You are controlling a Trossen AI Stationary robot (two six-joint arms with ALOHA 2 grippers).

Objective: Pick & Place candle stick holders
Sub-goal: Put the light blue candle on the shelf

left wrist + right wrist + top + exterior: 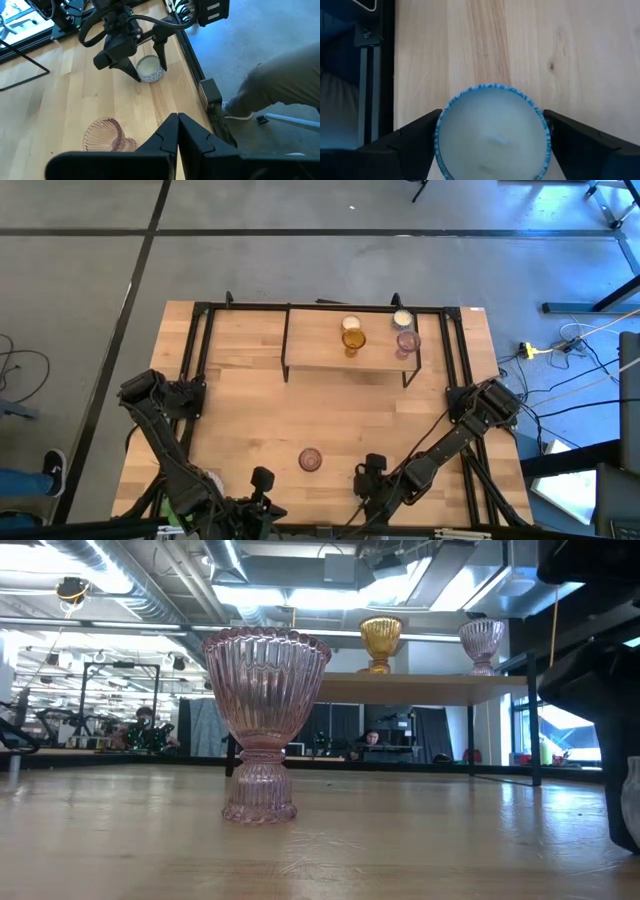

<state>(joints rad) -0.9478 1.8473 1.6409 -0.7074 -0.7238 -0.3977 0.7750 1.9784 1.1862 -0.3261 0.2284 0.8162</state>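
High view: The wooden table (330,420) carries a raised shelf (350,352) along its far side. Four candle stick holders stand on the shelf: a whitish one (351,325) with an amber one (353,340) just beside it, and further right another whitish one (402,319) with a pinkish-purple one (407,341) just beside it. A second pinkish-purple holder (310,459) stands alone on the table near its near edge. The left claw (262,480) is parked at the near edge, left of that holder. The right claw (372,472) is lowered to the table, right of the same holder.

Low view: The near pinkish-purple holder (264,724) stands upright on the table, a ribbed cup on a ribbed foot. On the shelf (420,688) behind it, the amber holder (380,643) and the far pinkish-purple holder (481,644) stand upright and apart.

Left wrist view: The left claw (178,131) has its fingers pressed together and holds nothing. The near pinkish-purple holder (107,135) stands just beside it. Farther off, the right claw (149,68) stands wide, one finger on each side of a whitish-cream holder (149,68) with a blue rim, close to the table edge. A person's trouser leg (280,90) and shoe show on the floor beyond the table.

Right wrist view: The whitish-cream holder (492,134) sits on the table between the right claw's fingers (415,142), which flank it at both sides. Whether they touch the rim cannot be told.
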